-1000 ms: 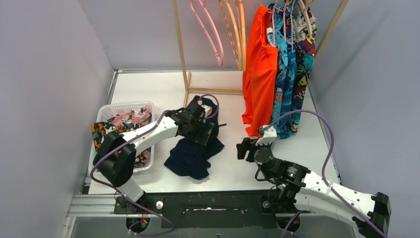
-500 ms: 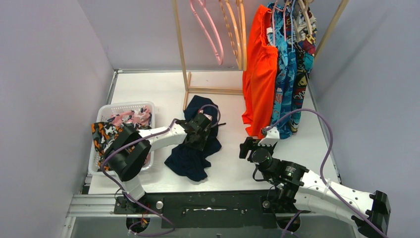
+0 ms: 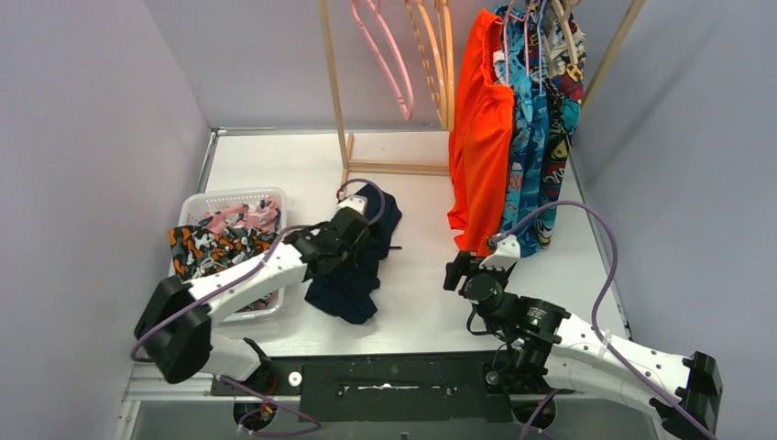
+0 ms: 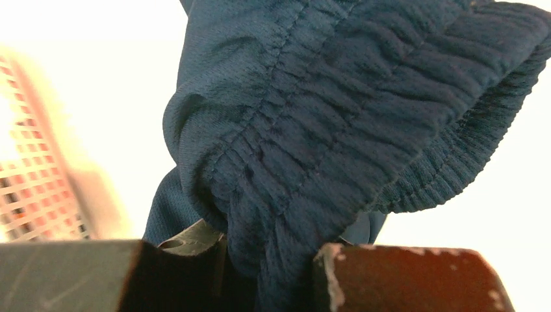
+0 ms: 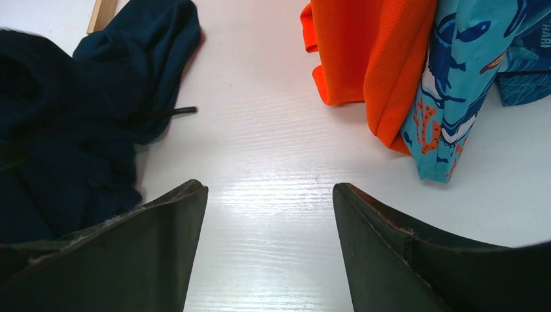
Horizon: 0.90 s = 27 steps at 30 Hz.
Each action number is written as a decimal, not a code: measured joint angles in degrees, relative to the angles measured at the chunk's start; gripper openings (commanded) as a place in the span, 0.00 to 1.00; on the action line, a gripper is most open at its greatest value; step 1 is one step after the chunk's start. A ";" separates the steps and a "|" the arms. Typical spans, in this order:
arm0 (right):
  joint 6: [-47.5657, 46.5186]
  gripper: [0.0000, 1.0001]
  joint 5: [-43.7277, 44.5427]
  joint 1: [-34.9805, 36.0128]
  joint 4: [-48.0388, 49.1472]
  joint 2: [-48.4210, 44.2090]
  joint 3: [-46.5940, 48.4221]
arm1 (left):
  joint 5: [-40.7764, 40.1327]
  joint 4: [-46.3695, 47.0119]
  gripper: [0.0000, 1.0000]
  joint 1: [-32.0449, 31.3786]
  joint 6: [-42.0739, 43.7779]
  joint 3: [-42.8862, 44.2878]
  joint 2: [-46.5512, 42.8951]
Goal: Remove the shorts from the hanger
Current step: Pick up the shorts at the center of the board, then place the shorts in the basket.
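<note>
While the left fingers (image 4: 364, 276) pinch the waistband of the plain navy fabric shorts (image 3: 353, 289) at mid-frame on the bench (image 3: 275, 165), the right fingers (image 5: 383, 240) gape empty, nearer the orange-red shorts (image 3: 481, 137) hanging lengthwise just beyond them, upper right.

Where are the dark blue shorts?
In the top view, the navy shorts sit left of centre, pinched by the left end effector, between the white basket and the orange shorts.

Place: robot lab cell
Walls: grey panels (image 3: 92, 137) left, right, far
Near: arms (image 3: 238, 280) on metal rail (image 3: 174, 380)
Far: wooden rack (image 3: 333, 92), hung shorts (image 3: 481, 137)
</note>
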 measured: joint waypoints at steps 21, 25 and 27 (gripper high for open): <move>-0.63 0.73 -0.02 -0.11 4.61 4.11 0.00 | -16.06 -4.70 0.00 1.16 11.21 11.76 -26.12; -0.63 0.73 -0.20 -0.11 4.76 4.33 0.00 | -20.48 -6.69 0.00 1.20 11.28 14.62 -26.71; -0.63 0.73 -0.26 -0.11 4.79 4.33 0.00 | -22.38 -7.43 0.00 1.27 11.72 15.93 -26.69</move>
